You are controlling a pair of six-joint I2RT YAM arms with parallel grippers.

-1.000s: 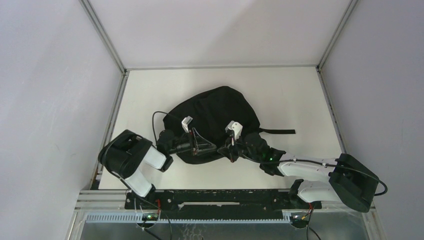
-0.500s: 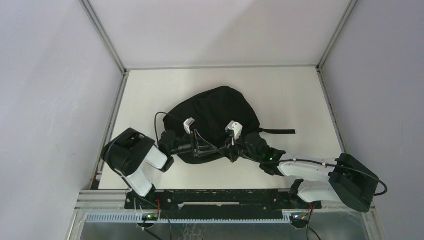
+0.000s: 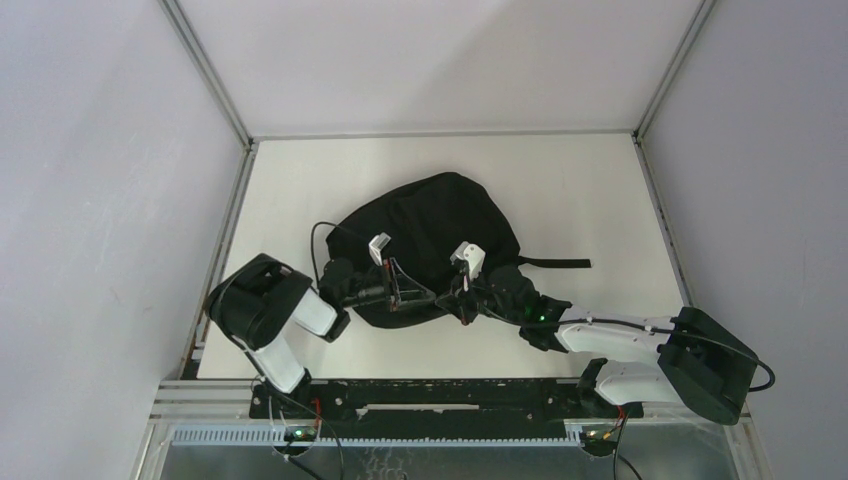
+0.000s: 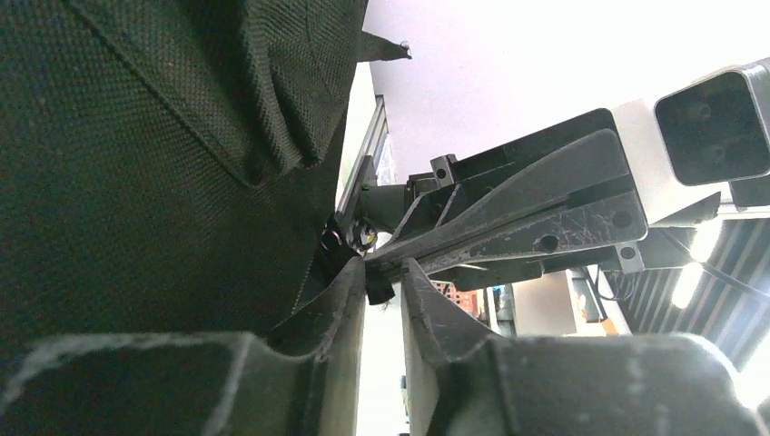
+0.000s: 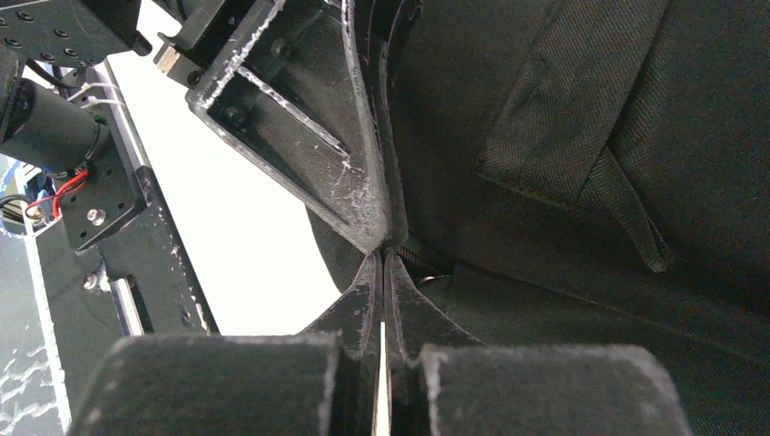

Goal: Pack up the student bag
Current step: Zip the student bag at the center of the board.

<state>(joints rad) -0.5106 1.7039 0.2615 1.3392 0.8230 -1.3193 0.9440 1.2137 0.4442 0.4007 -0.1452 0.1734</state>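
On a white tabletop (image 3: pixel 600 190), between two robot arms, lies a black, rounded, soft fabric backpack (image 3: pixel 430 225). Compared with a second ago, the left arm has edged slightly to the right. The left gripper (image 3: pixel 432 297) now sits closer to the right gripper (image 3: pixel 462 300), and their tips almost meet where a small gap showed before. The backpack has not shifted, and the right arm is where it was.

Both grippers lie low at the near edge of the backpack, pointing toward each other. The bulk of the bag rises behind them, toward the far side of the table.

Through the left wrist camera, woven black fabric fills the left side of the view and lies against the left gripper's fingers (image 4: pixel 336 309). Those fingers stand nearly together, with a small black tab (image 4: pixel 377 289), not yet gripped, in the narrow slot between them. The tip of the right gripper comes down to just above that tab.

Through the right wrist camera, the right gripper's fingers (image 5: pixel 404 313) are pressed together, with only a hairline of light between them. I cannot tell whether anything is caught at their tips. The bag's fabric fills the right side of that view.

A black strap (image 3: pixel 555 263) trails flat on the table from the bag's right side. The bag's inside is hidden in every view, so I cannot tell what it holds.
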